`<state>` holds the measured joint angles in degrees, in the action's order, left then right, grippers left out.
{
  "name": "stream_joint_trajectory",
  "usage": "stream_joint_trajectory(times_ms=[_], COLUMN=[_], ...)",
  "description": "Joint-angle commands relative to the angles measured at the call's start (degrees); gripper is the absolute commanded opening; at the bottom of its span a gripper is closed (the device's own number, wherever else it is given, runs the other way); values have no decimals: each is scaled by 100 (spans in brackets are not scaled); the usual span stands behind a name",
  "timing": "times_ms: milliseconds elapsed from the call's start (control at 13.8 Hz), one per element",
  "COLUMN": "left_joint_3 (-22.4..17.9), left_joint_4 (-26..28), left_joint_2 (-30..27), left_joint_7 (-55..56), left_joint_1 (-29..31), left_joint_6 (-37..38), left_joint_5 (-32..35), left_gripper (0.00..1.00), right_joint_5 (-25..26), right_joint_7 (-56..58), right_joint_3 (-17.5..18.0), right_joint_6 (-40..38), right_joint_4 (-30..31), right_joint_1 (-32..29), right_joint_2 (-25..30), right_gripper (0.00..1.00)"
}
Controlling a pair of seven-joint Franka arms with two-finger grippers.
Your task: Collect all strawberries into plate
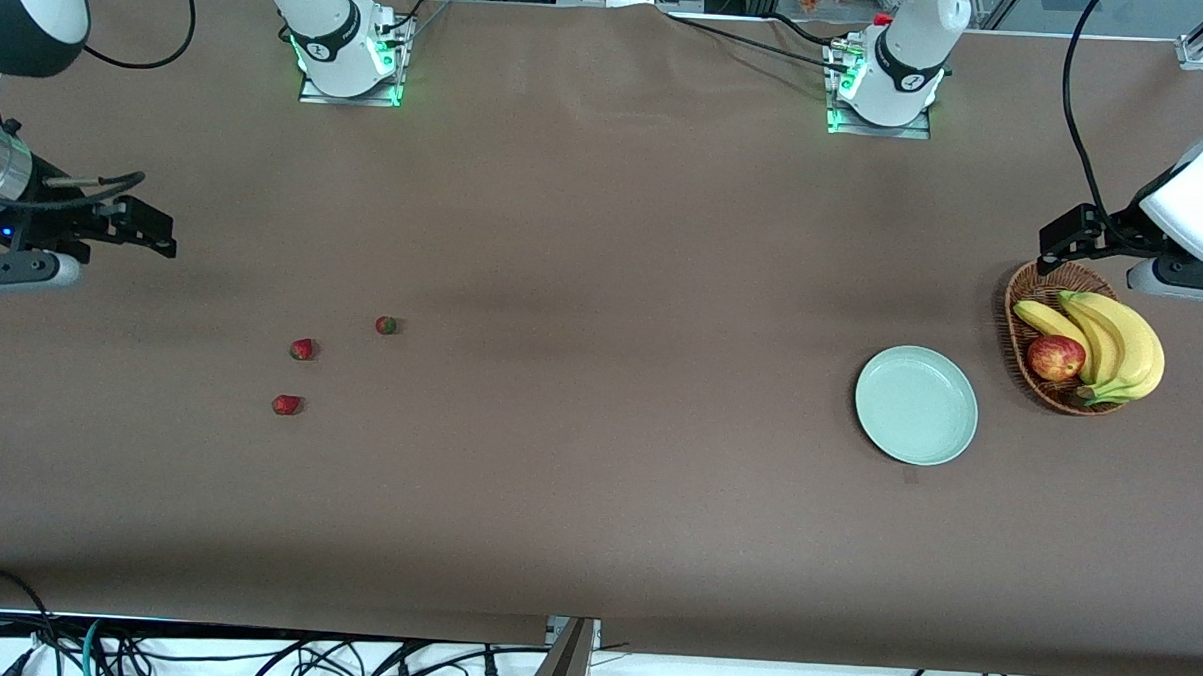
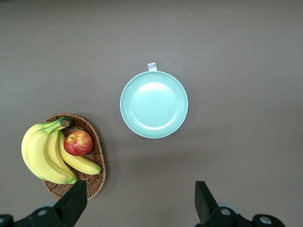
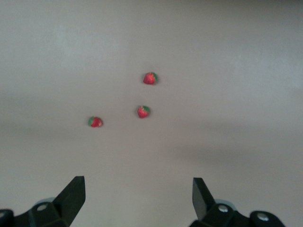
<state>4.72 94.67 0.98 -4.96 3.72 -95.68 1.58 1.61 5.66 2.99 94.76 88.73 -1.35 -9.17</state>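
Both grippers spread wide, empty. Right gripper (image 1: 140, 227) over the table's right-arm end edge; left gripper (image 1: 1065, 239) above basket (image 1: 1023, 293). Three strawberries (image 1: 302, 349) on cloth toward right-arm end; plate (image 1: 916, 405) bare beside basket.

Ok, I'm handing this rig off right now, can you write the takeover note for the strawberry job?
Left end effector: open, empty, up over the basket at the left arm's end.
Right end effector: open, empty, up at the right arm's end of the table, the berries in its wrist view.
Three strawberries lie apart on the table near the right arm's end.
Plate: empty, beside the basket.
Done: nothing.
Left: all three berries.
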Motion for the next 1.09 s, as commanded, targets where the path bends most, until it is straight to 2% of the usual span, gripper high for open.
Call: stream_joint_trajectory(times_ms=[0, 435, 653, 1016], left_joint_3=[3, 3, 11, 11], left_joint_4=[-89, -89, -89, -89], left_joint_2=[-1, -1, -1, -10], left_joint_7=[-40, -31, -23, -14], left_joint_1=[-12, -20, -20, -20], left_joint_6=[102, 102, 102, 102], left_joint_5=[-123, -123, -123, -123], left_gripper=[100, 100, 100, 100], right_joint_5=[6, -20, -29, -38], right_joint_7=[120, 32, 23, 23], right_joint_3=[26, 26, 26, 26], right_joint_6=[296, 1587, 2141, 3519], right_joint_4=[-128, -67, 152, 697], right_joint_1=[-41, -32, -23, -23], right_joint_2=[-530, -1885, -2237, -2668], right_gripper=[100, 100, 100, 100])
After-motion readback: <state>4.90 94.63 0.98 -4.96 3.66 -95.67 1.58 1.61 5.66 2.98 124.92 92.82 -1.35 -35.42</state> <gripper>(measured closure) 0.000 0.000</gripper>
